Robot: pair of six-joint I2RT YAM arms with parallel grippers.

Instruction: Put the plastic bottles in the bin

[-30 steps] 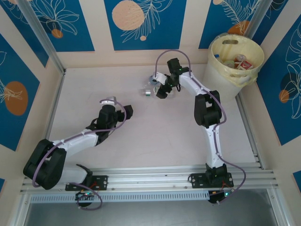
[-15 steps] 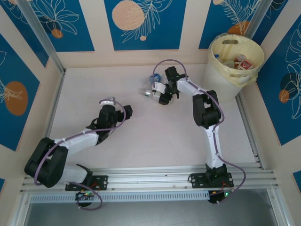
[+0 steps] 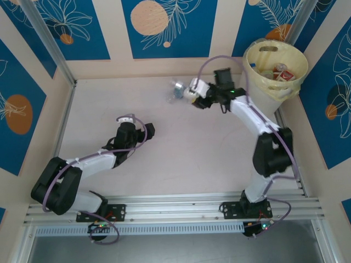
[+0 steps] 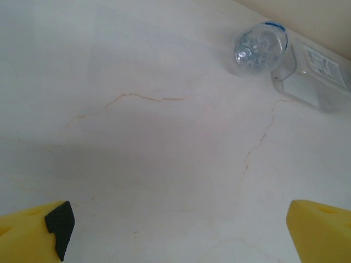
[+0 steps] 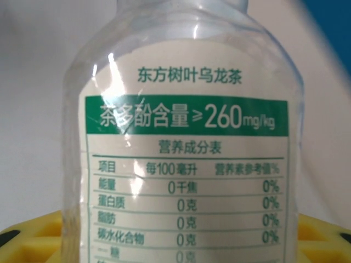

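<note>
Green-labelled clear bottle [image 5: 184,137] between yellow jaws

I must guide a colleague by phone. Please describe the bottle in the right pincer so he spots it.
Find the cream-yellow bin in the far right corner; left of it, the right pincer grips a clear bottle. Its white label has a green band; the other bottles lie on the table.

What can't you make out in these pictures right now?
- Cap of the held bottle: right wrist view, cut off by the top edge.
- Contents of the bin: top view, its wall hides most, so no bottle count.
- Grip of the right gripper: right wrist view, the bottle covers where the fingers touch it.
</note>
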